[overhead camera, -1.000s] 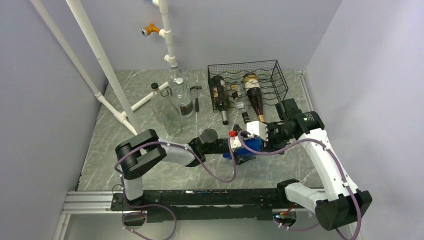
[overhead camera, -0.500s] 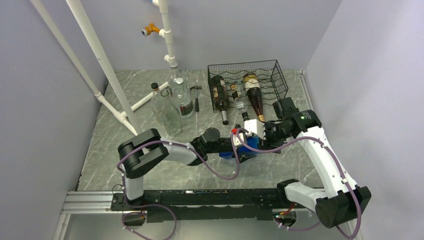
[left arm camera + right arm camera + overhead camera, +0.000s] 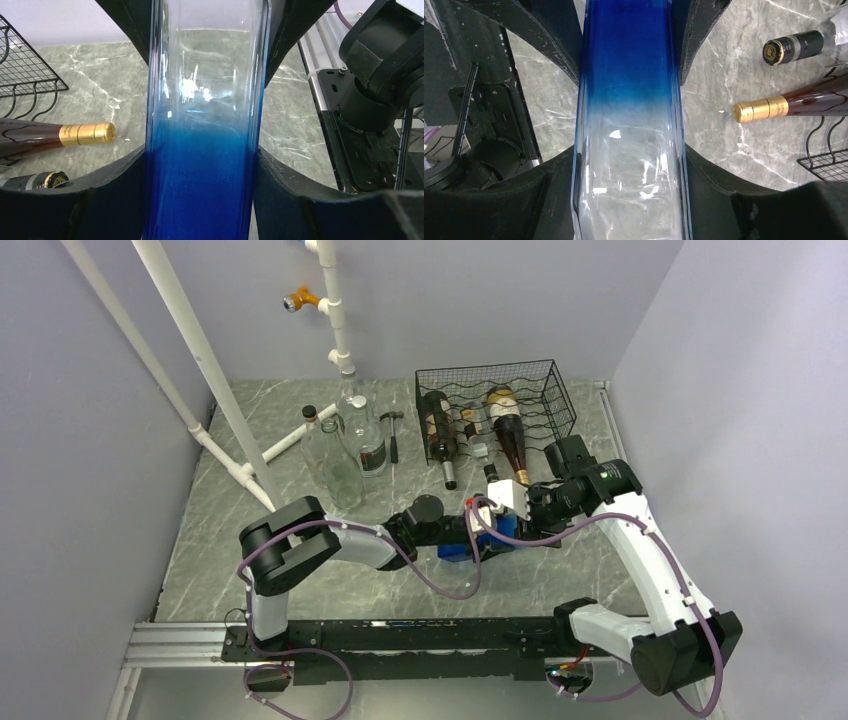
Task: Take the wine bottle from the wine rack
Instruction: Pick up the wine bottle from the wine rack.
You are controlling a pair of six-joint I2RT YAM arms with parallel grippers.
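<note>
Well above the surface [image 3: 200,560], the left gripper [image 3: 455,537] and right gripper [image 3: 530,528] each pinch the wine bottle [image 3: 480,538] (blue fading to clear), reaching in from opposite directions. It hangs in front of the wine rack [image 3: 485,367], apart from it. Farther back, dark bottles [image 3: 437,435] lie in the rack, necks poking out.

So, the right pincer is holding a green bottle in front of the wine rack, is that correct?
Not quite: the right pincer holds a blue-to-clear bottle, not green, in front of the wine rack; the right wrist view shows it.
</note>
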